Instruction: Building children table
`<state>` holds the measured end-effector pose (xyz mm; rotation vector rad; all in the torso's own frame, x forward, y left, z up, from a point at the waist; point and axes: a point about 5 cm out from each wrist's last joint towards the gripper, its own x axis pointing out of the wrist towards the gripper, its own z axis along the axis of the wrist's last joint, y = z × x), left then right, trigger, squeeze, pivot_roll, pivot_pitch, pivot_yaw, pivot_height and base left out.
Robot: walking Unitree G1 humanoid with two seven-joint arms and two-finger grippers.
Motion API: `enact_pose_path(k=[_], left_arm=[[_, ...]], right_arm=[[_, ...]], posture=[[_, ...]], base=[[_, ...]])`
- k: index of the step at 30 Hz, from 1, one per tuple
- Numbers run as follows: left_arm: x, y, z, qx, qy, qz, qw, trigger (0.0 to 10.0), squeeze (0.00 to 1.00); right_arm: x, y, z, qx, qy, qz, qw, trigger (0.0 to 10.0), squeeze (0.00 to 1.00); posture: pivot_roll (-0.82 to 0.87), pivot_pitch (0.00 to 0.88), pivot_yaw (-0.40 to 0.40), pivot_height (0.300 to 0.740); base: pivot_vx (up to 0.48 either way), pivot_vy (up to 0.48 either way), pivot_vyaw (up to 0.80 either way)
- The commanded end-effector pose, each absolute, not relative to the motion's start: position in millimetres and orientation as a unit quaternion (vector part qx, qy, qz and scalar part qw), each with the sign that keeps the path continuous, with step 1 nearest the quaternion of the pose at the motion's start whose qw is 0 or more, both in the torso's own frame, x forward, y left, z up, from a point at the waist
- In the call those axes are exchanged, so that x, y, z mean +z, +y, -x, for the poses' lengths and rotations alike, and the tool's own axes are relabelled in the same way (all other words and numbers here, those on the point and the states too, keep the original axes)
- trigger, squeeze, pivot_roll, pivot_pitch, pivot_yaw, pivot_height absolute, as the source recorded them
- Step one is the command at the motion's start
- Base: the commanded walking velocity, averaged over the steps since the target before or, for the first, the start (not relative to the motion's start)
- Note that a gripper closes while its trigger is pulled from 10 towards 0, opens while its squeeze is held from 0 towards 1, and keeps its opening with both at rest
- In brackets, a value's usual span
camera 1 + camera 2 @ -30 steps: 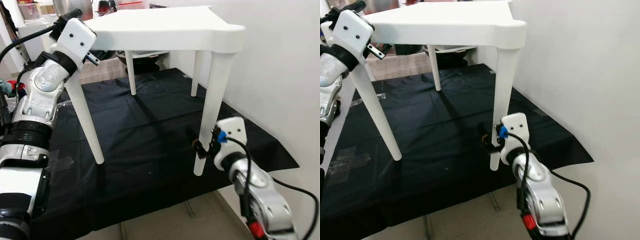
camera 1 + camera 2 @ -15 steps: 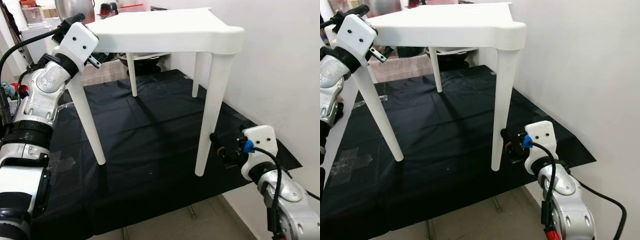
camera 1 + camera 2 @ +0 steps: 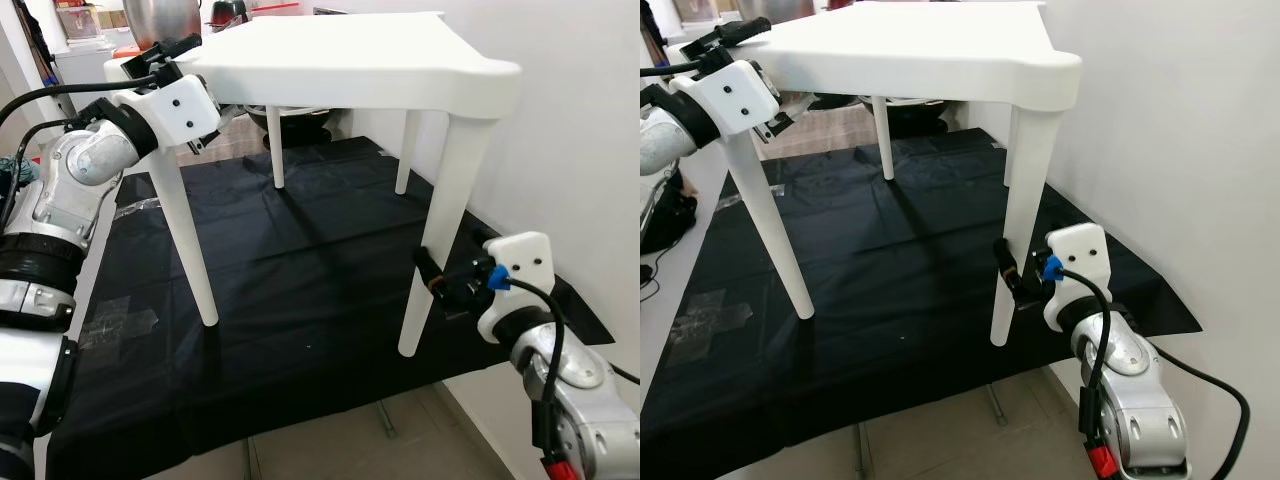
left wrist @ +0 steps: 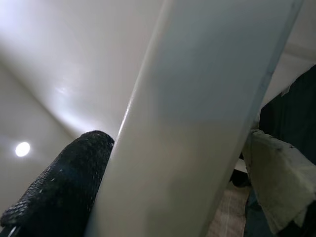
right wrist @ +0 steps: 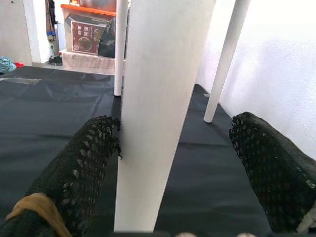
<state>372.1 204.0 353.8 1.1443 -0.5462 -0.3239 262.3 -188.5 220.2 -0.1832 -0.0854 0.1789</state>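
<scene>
1. At the lower right of the left eye view, your right gripper sits low beside the near right leg of the white children's table. Its wrist view shows the jaws spread wide: one finger touches the side of that leg, the other stands well apart from it, so nothing is pinched.

2. That near right leg stands upright on the black sheet, which covers the work table across the lower and middle frame. Where the sheet ends at the bottom edge you see bare tiled floor.

3. At mid left, the near left leg slants down to the sheet, its foot well apart from the right one.

4. At the upper left, your left gripper is raised to the table's near left corner. The left wrist view shows one black finger lying against the table's white edge; you cannot tell whether the jaws are pinching it.

5. The tabletop spans the upper frame, standing on all four legs, close to the white wall on the right.

6. Farther back, the two rear legs rest on the sheet, with cluttered boxes at the top left corner.
</scene>
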Motion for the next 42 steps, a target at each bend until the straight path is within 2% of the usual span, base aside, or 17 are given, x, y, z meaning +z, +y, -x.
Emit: enact_pose_path(k=[1, 3, 5, 7, 8, 9, 10, 11, 12, 15, 17, 21, 31, 32, 34, 35, 42], left_arm=[[308.5, 210.9, -381.4, -0.193, -0.158, -0.557, 0.792, 10.0, 0.0], [308.8, 209.2, -380.6, -0.197, -0.161, -0.565, 0.785, 10.0, 0.0], [313.4, 203.5, -378.2, -0.206, -0.176, -0.595, 0.757, 10.0, 0.0], [313.4, 203.5, -378.2, -0.206, -0.176, -0.595, 0.757, 10.0, 0.0], [318.0, 199.5, -376.5, -0.211, -0.187, -0.61, 0.74, 10.0, 0.0], [318.0, 199.5, -376.5, -0.211, -0.187, -0.61, 0.74, 10.0, 0.0], [322.7, 194.7, -374.4, -0.218, -0.201, -0.625, 0.722, 10.0, 0.0], [322.7, 194.7, -374.4, -0.218, -0.201, -0.625, 0.722, 10.0, 0.0], [327.6, 189.5, -372.2, -0.222, -0.216, -0.635, 0.707, 10.0, 0.0], [327.6, 189.5, -372.2, -0.222, -0.216, -0.635, 0.707, 10.0, 0.0], [335.1, 182.5, -368.8, -0.22, -0.244, -0.647, 0.688, 10.0, 0.0], [338.1, 180.8, -366.4, -0.214, -0.259, -0.651, 0.68, 10.0, 0.0], [335.9, 185.9, -365.5, -0.206, -0.258, -0.659, 0.676, 10.0, 0.0], [336.8, 186.4, -365.4, -0.203, -0.26, -0.661, 0.674, 10.0, 0.0], [337.6, 186.4, -365.4, -0.201, -0.262, -0.662, 0.673, 10.0, 0.0], [337.9, 185.8, -365.6, -0.2, -0.264, -0.663, 0.671, 10.0, 0.0], [337.6, 183.1, -365.1, -0.2, -0.272, -0.661, 0.67, 10.0, 0.0]], right_arm=[[223.4, -189.0, -263.9, 0.089, -0.048, 0.078, 0.992, 10.0, 0.0], [226.6, -190.8, -264.6, 0.086, -0.052, 0.073, 0.992, 10.0, 0.0], [232.4, -193.0, -267.1, 0.083, -0.061, 0.064, 0.993, 10.0, 0.0], [232.4, -193.0, -267.1, 0.083, -0.061, 0.064, 0.993, 10.0, 0.0], [233.8, -192.8, -268.4, 0.084, -0.062, 0.062, 0.993, 10.0, 0.0], [233.8, -192.8, -268.4, 0.084, -0.062, 0.062, 0.993, 10.0, 0.0], [234.4, -192.2, -269.7, 0.086, -0.063, 0.062, 0.992, 10.0, 0.0], [234.4, -192.2, -269.7, 0.086, -0.063, 0.062, 0.992, 10.0, 0.0], [234.3, -191.2, -271.0, 0.086, -0.063, 0.06, 0.992, 10.0, 0.0], [234.3, -191.2, -271.0, 0.086, -0.063, 0.06, 0.992, 10.0, 0.0], [233.5, -189.7, -272.5, 0.085, -0.063, 0.055, 0.993, 10.0, 0.0], [232.4, -188.8, -273.8, 0.083, -0.061, 0.051, 0.993, 10.0, 0.0], [234.5, -186.3, -277.6, 0.088, -0.066, 0.046, 0.993, 10.0, 0.0], [239.0, -185.8, -279.7, 0.092, -0.076, 0.044, 0.992, 1.8, 0.0], [242.2, -185.5, -281.2, 0.094, -0.083, 0.042, 0.991, 1.8, 0.0], [246.8, -185.7, -282.6, 0.094, -0.092, 0.041, 0.99, 0.0, 0.0], [260.3, -186.9, -285.8, 0.083, -0.115, 0.026, 0.99, 0.0, 0.0]], posture=[[0.02, 0.0, -0.037, 0.74], [0.02, 0.0, -0.038, 0.74], [0.02, 0.0, -0.045, 0.74], [0.02, 0.0, -0.045, 0.74], [0.02, 0.0, -0.047, 0.74], [0.02, 0.0, -0.047, 0.74], [0.02, 0.0, -0.048, 0.74], [0.02, 0.0, -0.048, 0.74], [0.02, 0.0, -0.048, 0.74], [0.02, 0.0, -0.048, 0.74], [0.02, 0.0, -0.045, 0.74], [0.03, 0.0, -0.049, 0.74], [0.04, 0.0, -0.056, 0.74], [0.04, 0.0, -0.058, 0.74], [0.04, 0.0, -0.058, 0.74], [0.04, 0.0, -0.058, 0.74], [0.04, 0.0, -0.061, 0.74]], base=[[0.0, 0.0, 0.0], [0.0, 0.0, 0.0], [0.0, 0.0, 0.0], [0.0, 0.0, 0.0], [0.0, 0.0, 0.0], [0.0, 0.0, 0.0], [0.0, 0.0, 0.0], [0.0, 0.0, 0.0], [0.0, 0.0, 0.0], [0.0, 0.0, 0.0], [0.0, 0.0, 0.0], [0.0, 0.0, 0.0], [0.0, 0.0, 0.0], [0.0, 0.0, 0.0], [0.0, 0.0, 0.0], [0.0, 0.0, 0.0], [0.0, 0.0, 0.0]])
